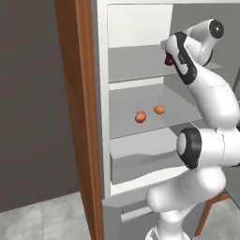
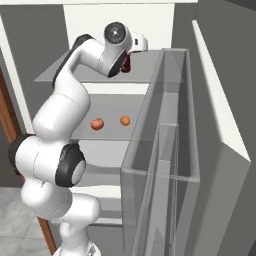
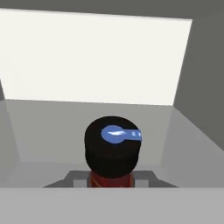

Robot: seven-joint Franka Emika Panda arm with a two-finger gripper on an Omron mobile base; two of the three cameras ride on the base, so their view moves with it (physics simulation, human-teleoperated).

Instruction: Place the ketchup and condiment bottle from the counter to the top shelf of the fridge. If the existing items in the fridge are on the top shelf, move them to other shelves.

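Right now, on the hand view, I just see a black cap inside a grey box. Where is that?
Observer: That bottle is at the top shelf of the fridge.
Operator: Is anything else in there?
Observer: A pinkish-red fruit and an orange fruit lie apart on the shelf below.
Operator: Is the door open?
Observer: Yes, the door stands open on the right, with see-through racks.
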